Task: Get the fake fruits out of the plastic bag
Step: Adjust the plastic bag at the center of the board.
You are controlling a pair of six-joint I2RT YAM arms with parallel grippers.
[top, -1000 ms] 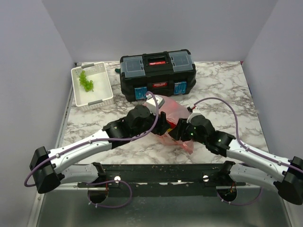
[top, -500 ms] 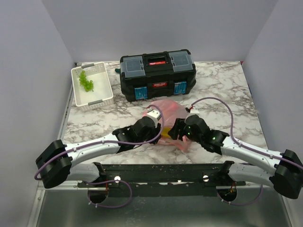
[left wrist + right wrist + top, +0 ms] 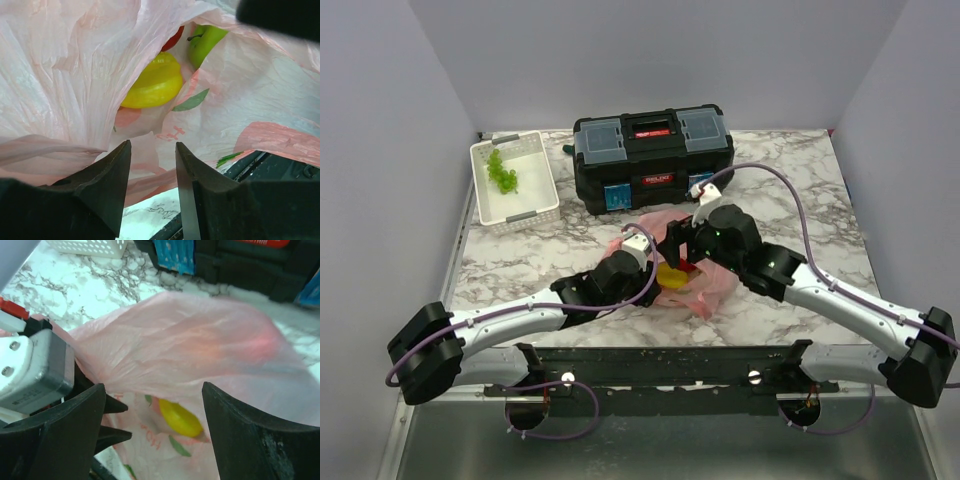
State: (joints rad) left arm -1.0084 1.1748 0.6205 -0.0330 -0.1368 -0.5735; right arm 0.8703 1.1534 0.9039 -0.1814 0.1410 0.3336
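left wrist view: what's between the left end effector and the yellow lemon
Only crumpled film of the plastic bag separates the left end effector from the lemon inside it, shown in the left wrist view.

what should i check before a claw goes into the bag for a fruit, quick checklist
1. Bag mouth faces left claw: ok.
2. Left claw open: ok, jaws apart, nothing in them.
3. Right claw open: ok, wide, above the bag.
4. Lemon reachable: ok, nearest and uncovered.
5. Green apple and red apple reachable: not ok, behind the lemon, partly under film.
6. Bag held steady: not ok, neither claw grips it.
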